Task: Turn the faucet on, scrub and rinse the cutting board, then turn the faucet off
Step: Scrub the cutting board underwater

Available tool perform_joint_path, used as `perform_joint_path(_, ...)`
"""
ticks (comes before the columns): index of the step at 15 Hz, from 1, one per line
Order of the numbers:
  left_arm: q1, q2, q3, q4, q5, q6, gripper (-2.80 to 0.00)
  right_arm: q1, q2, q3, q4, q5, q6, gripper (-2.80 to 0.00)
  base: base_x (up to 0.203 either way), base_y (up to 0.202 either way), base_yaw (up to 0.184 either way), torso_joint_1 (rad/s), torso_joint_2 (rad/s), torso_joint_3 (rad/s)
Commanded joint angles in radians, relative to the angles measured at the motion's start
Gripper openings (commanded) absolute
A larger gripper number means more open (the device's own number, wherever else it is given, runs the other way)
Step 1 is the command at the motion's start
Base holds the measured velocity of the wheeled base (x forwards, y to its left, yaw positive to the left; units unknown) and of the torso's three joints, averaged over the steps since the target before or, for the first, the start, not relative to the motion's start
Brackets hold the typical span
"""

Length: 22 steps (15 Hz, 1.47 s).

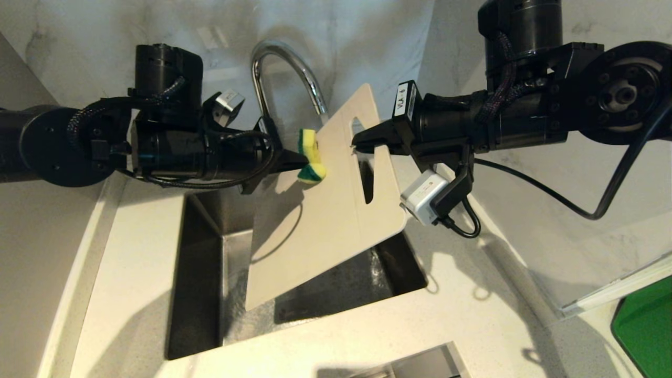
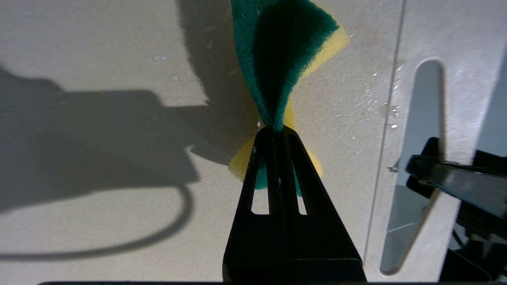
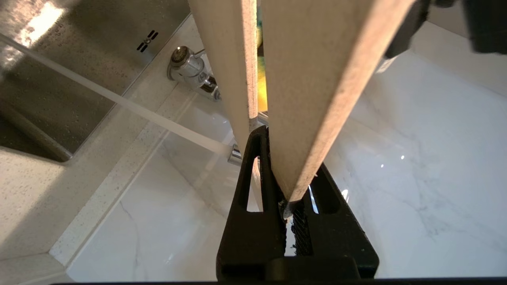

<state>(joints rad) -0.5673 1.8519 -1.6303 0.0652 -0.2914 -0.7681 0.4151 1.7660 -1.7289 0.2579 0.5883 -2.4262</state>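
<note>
head view has, nearest, the pale counter (image 1: 131, 294) and the steel sink (image 1: 210, 273) sunk in it, a green thing (image 1: 648, 331) at the corner out beyond the right arm. above the sink the cutting board (image 1: 320, 220) hangs tilted, its low corner over the basin, its handle slot (image 1: 367, 181) up by the right gripper (image 1: 358, 144). that gripper's jaws are clamped on the strip of board beside the slot, one finger through the slot; in the right wrist view the board's edge (image 3: 313, 99) runs straight out from between the fingers (image 3: 253, 190) and blocks most of what lies ahead.

the left gripper (image 1: 294, 160) comes in from the opposite side, jaws squeezed tight on a green-and-yellow sponge (image 1: 311, 157), pinched at its middle so both ends flare. in the left wrist view the sponge (image 2: 281, 59) presses against the board's face (image 2: 119, 158), with water drops beside it, and the right gripper's finger (image 2: 447, 178) shows dark at the slot (image 2: 420, 158), near the sponge.

beyond both grippers the faucet (image 1: 283, 73) arches up behind the board's top edge, its spout end in view just beside the board. in the right wrist view its base (image 3: 186, 69) sits on the counter ledge past the board, and a stream of water (image 3: 119, 103) runs from the nozzle (image 3: 234, 155) just beside the gripper towards the basin. marble wall (image 1: 367, 31) closes the back.
</note>
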Motion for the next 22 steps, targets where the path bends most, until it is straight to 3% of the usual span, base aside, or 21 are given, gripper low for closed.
perform_joint_path(1, -0.005, 0.036, -0.004, -0.001, -0.002, -0.005, -2.80, 0.001, 0.001, 0.000, 0.001, 0.004, -0.013, -2.80, 0.000, 0.000, 0.000, 0.000, 0.00, 0.000)
perform_joint_path(9, 0.038, 0.058, 0.115, -0.005, -0.001, 0.015, -2.80, 0.001, -0.006, 0.000, 0.001, 0.005, -0.004, -2.80, 0.000, 0.000, 0.000, 0.000, 0.00, 0.000)
perform_joint_path(18, 0.164, 0.201, 0.148, -0.007, -0.002, 0.052, -2.80, -0.001, -0.020, 0.011, 0.001, 0.034, 0.009, -2.80, 0.000, 0.000, 0.000, 0.000, 0.00, 0.000)
perform_joint_path(22, 0.202, 0.208, 0.231, -0.107, -0.014, 0.078, -2.80, -0.001, -0.026, 0.020, 0.000, 0.034, 0.009, -2.80, 0.000, 0.000, 0.000, 0.000, 0.00, 0.000)
